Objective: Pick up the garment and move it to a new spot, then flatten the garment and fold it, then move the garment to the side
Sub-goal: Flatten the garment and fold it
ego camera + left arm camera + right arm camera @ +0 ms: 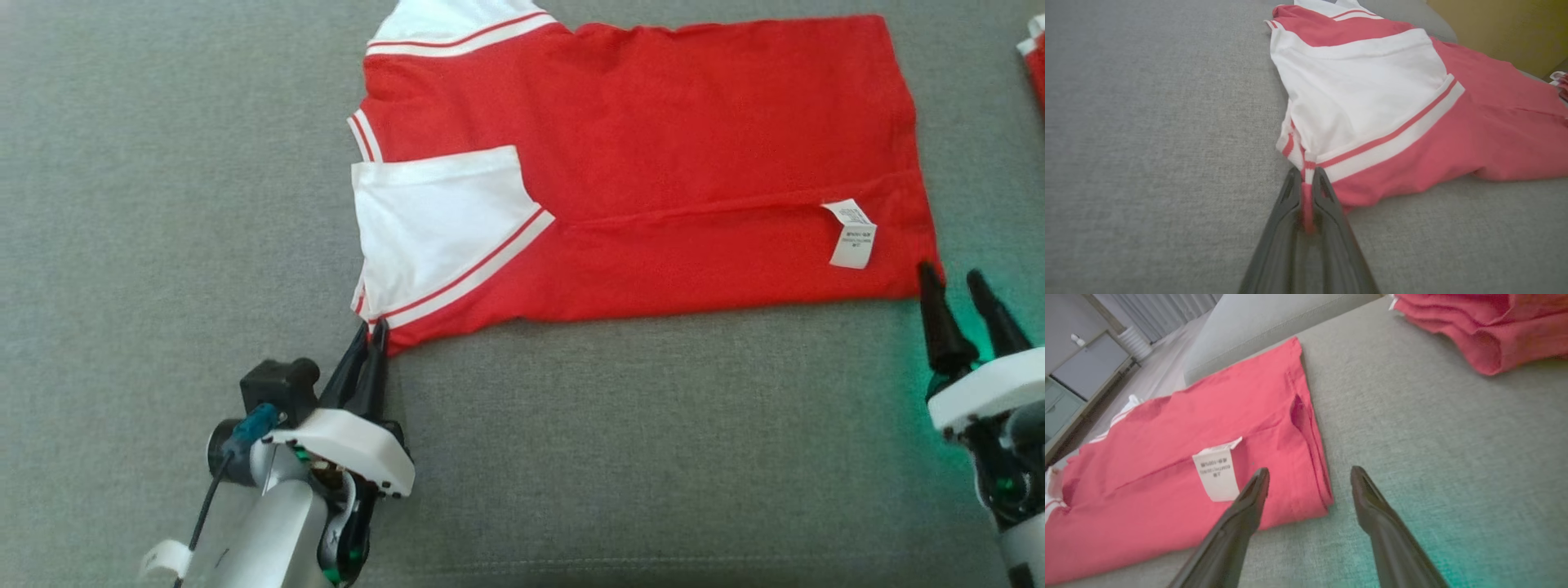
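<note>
Pinching the near left corner of the garment [653, 163], the left gripper [371, 333] has its two dark fingers pressed together on a thin strip of red-and-white trim, just below the white sleeve [433, 220]. Garment: a red shirt with white sleeves, lying flat and doubled lengthwise on the grey cushion [163, 163], sleeve end to the left, hem end to the right, roughly central and toward the far side. Care label [851, 235]: white, lying on top of the red cloth near the right end. Right gripper [950, 271]: fingers spread wide at the near right corner, one tip over the cloth and the other over bare cushion, gripping nothing. Pile of red clothes [1486, 330]: folded, further right, well apart from the shirt. Step in hand, by judgement: taking both near corners for the next fold. Risks: the left grip looks slight, so the trim may slip free, or only the upper layer may rise and the fold open. If the left arm lifts before the right one closes, the shirt is likely to skew and wrinkle. The right finger resting over the cloth may push the corner into a bunch instead of getting beneath it.
</note>
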{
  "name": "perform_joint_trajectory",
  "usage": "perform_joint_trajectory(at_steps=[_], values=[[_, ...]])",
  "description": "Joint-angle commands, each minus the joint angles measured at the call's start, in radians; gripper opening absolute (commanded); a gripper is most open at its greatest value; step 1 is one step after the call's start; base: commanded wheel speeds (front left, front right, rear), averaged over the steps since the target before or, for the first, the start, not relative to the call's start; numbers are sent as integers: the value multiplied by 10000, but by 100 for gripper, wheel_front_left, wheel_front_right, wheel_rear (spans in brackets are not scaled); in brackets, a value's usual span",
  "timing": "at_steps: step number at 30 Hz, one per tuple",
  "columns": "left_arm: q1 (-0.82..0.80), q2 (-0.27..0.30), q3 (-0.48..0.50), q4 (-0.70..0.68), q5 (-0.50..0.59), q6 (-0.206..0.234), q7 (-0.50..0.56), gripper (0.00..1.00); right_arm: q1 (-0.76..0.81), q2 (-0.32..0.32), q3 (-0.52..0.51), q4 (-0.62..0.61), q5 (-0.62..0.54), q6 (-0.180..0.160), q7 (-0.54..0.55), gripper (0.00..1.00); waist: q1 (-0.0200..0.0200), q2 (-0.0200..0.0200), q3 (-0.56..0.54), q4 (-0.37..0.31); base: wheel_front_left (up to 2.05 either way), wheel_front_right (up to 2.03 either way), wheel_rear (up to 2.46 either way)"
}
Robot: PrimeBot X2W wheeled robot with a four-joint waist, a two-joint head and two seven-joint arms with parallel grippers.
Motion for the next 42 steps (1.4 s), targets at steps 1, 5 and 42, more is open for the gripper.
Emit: perform_joint_trajectory(at_steps=[1, 5, 42], values=[[37, 184, 248, -162, 38, -13, 37, 0, -131, -155, 162, -20, -194, 65, 103, 100, 0, 0, -70, 108, 0, 0, 0], [0, 308, 230, -226, 44, -68, 28, 0, -326, -36, 148, 762, -462, 65, 485, 100, 0, 0, -152, 265, 0, 0, 0], [3761, 1497, -74, -4138, -416, 776, 1860, 0, 3502, -570, -1211, -1894, -130, 65, 1507, 0, 0, 0, -1053, 146, 0, 0, 0]])
